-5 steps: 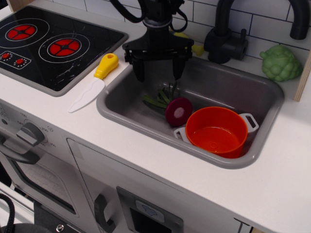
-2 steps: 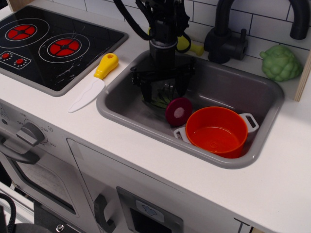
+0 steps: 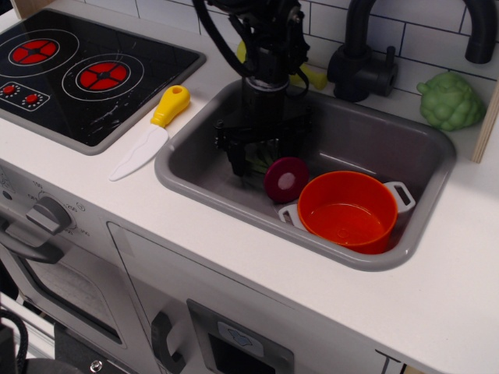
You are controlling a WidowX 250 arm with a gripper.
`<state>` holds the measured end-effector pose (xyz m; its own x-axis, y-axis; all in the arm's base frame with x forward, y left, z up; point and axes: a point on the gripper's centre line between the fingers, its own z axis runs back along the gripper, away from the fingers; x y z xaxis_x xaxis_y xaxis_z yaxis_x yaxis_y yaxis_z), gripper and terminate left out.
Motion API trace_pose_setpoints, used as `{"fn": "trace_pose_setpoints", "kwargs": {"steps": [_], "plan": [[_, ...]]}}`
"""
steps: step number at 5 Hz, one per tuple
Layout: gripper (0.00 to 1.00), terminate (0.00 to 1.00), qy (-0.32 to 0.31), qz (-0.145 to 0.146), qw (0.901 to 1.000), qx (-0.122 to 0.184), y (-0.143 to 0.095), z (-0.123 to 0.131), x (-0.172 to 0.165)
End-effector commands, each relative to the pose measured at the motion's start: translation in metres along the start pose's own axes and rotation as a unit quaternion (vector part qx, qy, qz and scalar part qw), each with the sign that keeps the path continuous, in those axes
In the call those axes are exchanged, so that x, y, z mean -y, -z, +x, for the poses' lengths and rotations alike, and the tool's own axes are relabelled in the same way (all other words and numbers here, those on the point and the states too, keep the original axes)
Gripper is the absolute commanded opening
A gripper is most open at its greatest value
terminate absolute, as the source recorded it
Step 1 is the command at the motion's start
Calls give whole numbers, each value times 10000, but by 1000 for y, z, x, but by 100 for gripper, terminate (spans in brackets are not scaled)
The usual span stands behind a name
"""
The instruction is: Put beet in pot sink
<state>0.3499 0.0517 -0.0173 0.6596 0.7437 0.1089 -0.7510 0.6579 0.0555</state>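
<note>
Fingers (image 3: 235,160) of mine hang down inside the sink (image 3: 374,140), spread fairly wide, black tips low over the grey floor. My gripper (image 3: 261,162) straddles the green leaves of the beet (image 3: 285,179): the leaves run in between my two fingers, and whether either tip touches them I cannot tell, since the dark linkage hides that spot. I hold nothing.

Just off my right-hand fingertip, toward the front of the basin, lies the beet's maroon bulb, its pale pink patch turned up. It rests on the sink floor, outside my grasp. Past the bulb, farther from my fingers on the same side, stands the orange pot (image 3: 348,210), upright, its rim touching or nearly touching the bulb; one white handle points toward the front wall, the other toward the far corner.

Out on the white countertop (image 3: 437,296), off to the other side of my fingers, lies a toy knife (image 3: 150,132) with a yellow handle, beside the black stove top (image 3: 78,74). Behind me rises the black faucet (image 3: 362,62), and well beyond it, near the wall, sits a pale green bumpy vegetable (image 3: 450,101).
</note>
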Motion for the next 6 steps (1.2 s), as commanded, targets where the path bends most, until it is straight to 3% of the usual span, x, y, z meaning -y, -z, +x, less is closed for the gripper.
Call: {"fn": "trace_pose_setpoints", "kwargs": {"steps": [1,3,4,5,6], "plan": [[0,0,156,-428,9984,322,-20,8,5],[0,0,149,-584,9963,619,-45,18,6],[0,0,-126,-787,9952,560,-72,26,9],[0,0,-196,-900,9952,319,-90,19,17],[0,0,-18,-946,9951,291,-97,-2,28]]}}
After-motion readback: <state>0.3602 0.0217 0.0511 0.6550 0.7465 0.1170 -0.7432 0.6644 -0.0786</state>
